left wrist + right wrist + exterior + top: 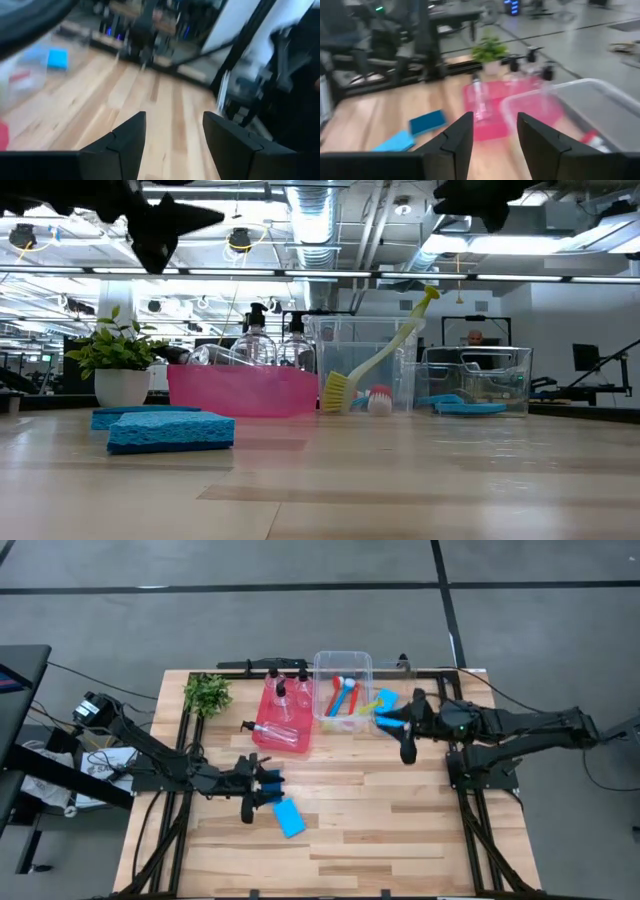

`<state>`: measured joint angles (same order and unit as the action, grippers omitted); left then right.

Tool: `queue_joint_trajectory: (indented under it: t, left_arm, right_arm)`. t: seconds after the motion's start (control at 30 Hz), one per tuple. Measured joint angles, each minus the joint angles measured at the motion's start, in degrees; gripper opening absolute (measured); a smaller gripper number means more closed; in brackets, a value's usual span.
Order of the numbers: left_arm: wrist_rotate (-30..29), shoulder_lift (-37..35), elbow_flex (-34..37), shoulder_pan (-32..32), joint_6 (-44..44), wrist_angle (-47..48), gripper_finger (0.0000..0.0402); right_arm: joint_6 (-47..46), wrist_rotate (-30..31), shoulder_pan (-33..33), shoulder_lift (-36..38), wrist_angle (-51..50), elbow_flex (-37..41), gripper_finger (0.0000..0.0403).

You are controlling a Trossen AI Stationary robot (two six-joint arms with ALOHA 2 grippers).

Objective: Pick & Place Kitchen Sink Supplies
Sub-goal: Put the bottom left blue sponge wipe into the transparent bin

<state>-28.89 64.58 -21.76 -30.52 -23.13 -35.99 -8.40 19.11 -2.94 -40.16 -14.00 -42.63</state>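
Our left gripper [262, 786] hovers with fingers spread and empty, a blue sponge [289, 819] lying just beside it on the wooden table [380, 830]. Our right gripper [407, 726], fingers likewise apart and empty, waits by the clear bin [343, 662] holding the brushes [343, 696]. We judge the left should descend squarely over the sponge, straddling its narrow sides before closing.

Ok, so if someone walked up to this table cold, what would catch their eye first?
Probably the pink tray of clear bottles at the back middle, beside the clear bin holding coloured brushes. Next, two blue sponges lying on the bare wood near the left gripper, which is open and empty.
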Motion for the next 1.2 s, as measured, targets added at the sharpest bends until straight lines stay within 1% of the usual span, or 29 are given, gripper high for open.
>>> queue_joint_trajectory:
  t: [0.17, 0.27, 0.37, 0.43, 0.53, 0.63, 0.7, 0.83, 1.0, 1.2]
  left_arm:
    - [0.9, 0.0, -5.1, 0.0, -2.4, 16.3, 0.0199]
    - [0.9, 0.0, -7.5, 0.0, -2.4, 21.2, 0.0199]
    - [1.6, 0.0, -8.3, 0.0, -2.8, 24.4, 0.0199]
    - [3.1, 0.0, -8.3, 0.0, -4.7, 28.4, 0.0199]
    - [7.2, 0.7, -8.2, 0.0, -9.9, 34.6, 0.0199]
    - [11.2, 2.9, -8.2, -0.7, -11.8, 34.8, 0.0199]
    - [12.2, 5.0, -8.2, -1.5, -11.9, 34.7, 0.0199]
    - [12.5, 10.6, -8.2, -2.2, -12.1, 34.6, 0.0199]
    - [12.7, 17.1, -8.2, -2.2, -13.6, 30.8, 0.0199]
    - [10.9, 21.3, -8.2, -1.9, -14.6, 27.0, 0.0199]
  right_arm:
    - [2.9, 0.2, -7.5, -3.0, 1.9, 0.0, 0.0139]
    - [5.9, 0.2, -10.7, -5.4, 4.6, 0.0, 0.0133]
    - [7.3, 0.2, -13.0, -7.6, 7.5, 0.0, 0.0128]
    - [7.5, 0.2, -14.3, -8.9, 8.9, 0.0, 0.0126]
    - [7.5, 0.2, -15.5, -10.2, 10.2, 0.0, 0.0123]
    - [7.5, 0.4, -15.9, -11.1, 9.9, 0.0, 0.0123]
    - [7.5, 0.4, -15.9, -11.4, 9.7, 0.0, 0.0123]
    - [7.5, 0.4, -15.9, -11.6, 9.8, 0.0, 0.0123]
    - [7.5, 0.4, -15.9, -11.6, 9.7, 0.0, 0.0122]
    - [7.5, 0.4, -15.8, -11.6, 8.5, 0.0, 0.0122]
